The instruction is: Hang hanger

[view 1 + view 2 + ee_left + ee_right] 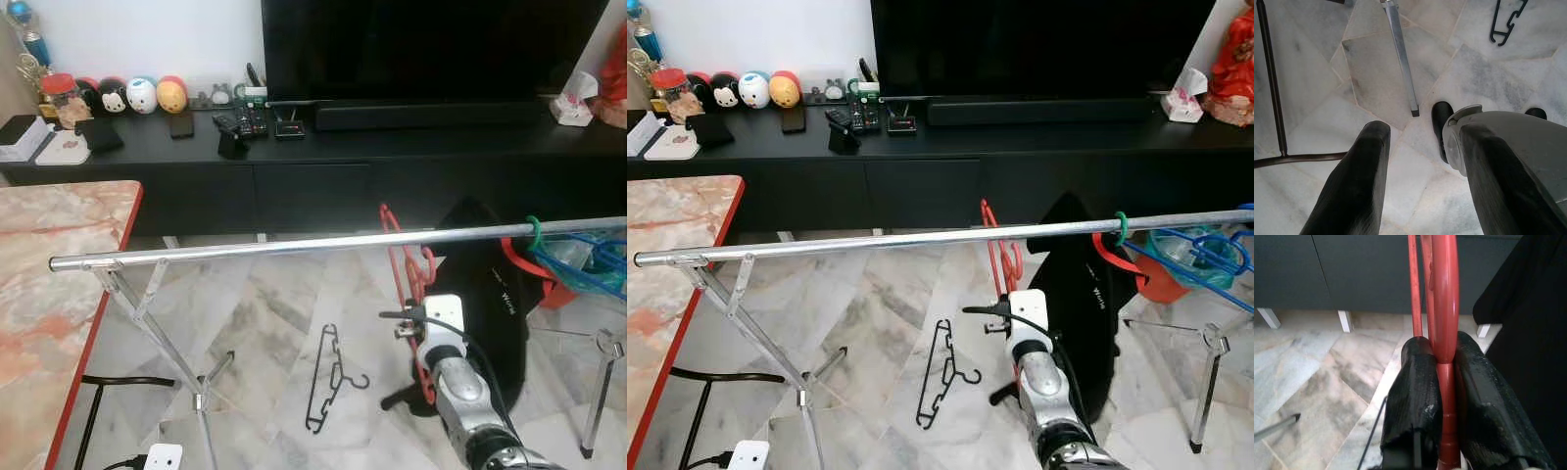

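Observation:
A chrome rail (294, 244) runs across the view at chest height. My right gripper (1442, 350) is shut on a red plastic hanger (1444, 293), just below the rail. The red hanger (411, 269) stands upright and its hook is still below the rail. A black hanger (328, 377) lies on the marble floor under the rail. My left gripper (1422, 134) hangs low over the floor, open and holding nothing.
Green (534, 233) and blue hangers (588, 259) hang at the rail's right end. A black shirt hangs behind my right arm. A black TV console (294, 157) lines the wall. A marble table (49, 274) with a red edge is at my left. The rack's legs (167, 343) splay below.

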You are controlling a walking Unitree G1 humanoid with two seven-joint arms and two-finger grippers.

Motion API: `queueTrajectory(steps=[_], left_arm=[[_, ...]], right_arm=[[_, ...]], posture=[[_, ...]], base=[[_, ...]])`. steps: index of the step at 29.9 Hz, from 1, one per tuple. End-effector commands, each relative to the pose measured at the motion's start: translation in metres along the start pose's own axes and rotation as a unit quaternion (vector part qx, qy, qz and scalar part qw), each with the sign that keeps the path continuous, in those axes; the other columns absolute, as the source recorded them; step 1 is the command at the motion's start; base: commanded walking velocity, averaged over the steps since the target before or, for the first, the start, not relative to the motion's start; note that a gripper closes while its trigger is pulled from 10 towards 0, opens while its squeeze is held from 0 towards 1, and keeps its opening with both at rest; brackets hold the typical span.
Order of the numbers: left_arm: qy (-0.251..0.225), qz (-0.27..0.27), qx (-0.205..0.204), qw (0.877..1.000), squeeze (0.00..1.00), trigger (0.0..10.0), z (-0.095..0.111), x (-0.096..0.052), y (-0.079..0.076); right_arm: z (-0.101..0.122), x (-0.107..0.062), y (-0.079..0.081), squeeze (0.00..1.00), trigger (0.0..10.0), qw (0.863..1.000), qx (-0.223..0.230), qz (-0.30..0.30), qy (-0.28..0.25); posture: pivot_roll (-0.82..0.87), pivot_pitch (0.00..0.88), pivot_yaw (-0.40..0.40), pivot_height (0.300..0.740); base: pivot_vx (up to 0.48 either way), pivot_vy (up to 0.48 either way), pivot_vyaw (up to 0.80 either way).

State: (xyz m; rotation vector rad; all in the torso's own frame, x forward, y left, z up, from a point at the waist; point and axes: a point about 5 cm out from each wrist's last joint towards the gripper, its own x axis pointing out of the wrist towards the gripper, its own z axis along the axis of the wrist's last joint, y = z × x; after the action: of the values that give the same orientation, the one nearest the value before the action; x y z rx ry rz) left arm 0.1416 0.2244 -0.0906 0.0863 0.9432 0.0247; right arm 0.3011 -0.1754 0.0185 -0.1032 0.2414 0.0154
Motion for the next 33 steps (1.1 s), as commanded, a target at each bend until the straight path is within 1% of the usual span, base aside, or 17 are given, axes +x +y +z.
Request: queueTrajectory(steps=[1, 3, 15, 18, 21, 23, 27, 29, 33], left_arm=[[0.016, 0.001, 0.013, 1.000, 0.00, 10.0, -0.008, -0.002, 0.003], [0.019, 0.002, 0.013, 1.000, 0.00, 10.0, -0.010, -0.003, 0.004], [0.026, 0.001, 0.018, 0.999, 0.00, 10.0, -0.010, -0.003, 0.003], [0.027, 0.000, 0.019, 0.999, 0.00, 10.0, -0.010, -0.002, 0.003], [0.027, 0.000, 0.021, 0.999, 0.00, 10.0, -0.010, -0.002, 0.004], [0.028, 0.001, 0.022, 0.999, 0.00, 10.0, -0.010, -0.003, 0.005], [0.029, 0.001, 0.022, 0.999, 0.00, 10.0, -0.011, -0.003, 0.005], [0.030, 0.000, 0.022, 0.999, 0.00, 10.0, -0.012, -0.003, 0.005], [0.032, -0.001, 0.022, 0.999, 0.00, 10.0, -0.013, -0.003, 0.003]], right_arm=[[0.010, 0.004, -0.001, 0.00, 10.0, 1.000, 0.002, -0.006, -0.022], [0.016, 0.006, -0.004, 0.00, 10.0, 0.999, 0.003, -0.012, -0.037], [0.028, 0.009, -0.010, 0.00, 10.0, 0.998, 0.011, -0.021, -0.065], [0.029, 0.011, -0.009, 0.00, 10.0, 0.998, 0.011, -0.016, -0.061], [0.029, 0.015, -0.004, 0.00, 10.0, 0.999, 0.004, 0.008, -0.039], [0.032, 0.017, -0.001, 0.00, 10.0, 0.999, 0.007, 0.026, -0.035], [0.032, 0.021, 0.002, 0.00, 10.0, 0.999, -0.027, 0.032, -0.014], [0.035, 0.024, 0.003, 0.00, 10.0, 0.999, -0.032, 0.029, 0.000], [0.046, 0.029, 0.007, 0.00, 10.0, 0.999, -0.030, 0.039, -0.010]], posture=[[0.02, 0.025, -0.017, 0.740], [0.02, 0.025, -0.018, 0.740], [0.02, 0.024, -0.017, 0.740], [0.02, 0.024, -0.014, 0.740], [0.02, 0.026, -0.013, 0.740], [0.02, 0.027, -0.014, 0.740], [0.02, 0.027, -0.015, 0.740], [0.02, 0.028, -0.015, 0.740], [0.02, 0.027, -0.015, 0.740]], base=[[0.000, 0.000, 0.00], [0.000, 0.000, 0.00], [0.000, 0.000, 0.00], [0.000, 0.000, 0.00], [0.000, 0.000, 0.00], [0.000, 0.000, 0.00], [0.000, 0.000, 0.00], [0.000, 0.000, 0.00], [0.000, 0.000, 0.00]])
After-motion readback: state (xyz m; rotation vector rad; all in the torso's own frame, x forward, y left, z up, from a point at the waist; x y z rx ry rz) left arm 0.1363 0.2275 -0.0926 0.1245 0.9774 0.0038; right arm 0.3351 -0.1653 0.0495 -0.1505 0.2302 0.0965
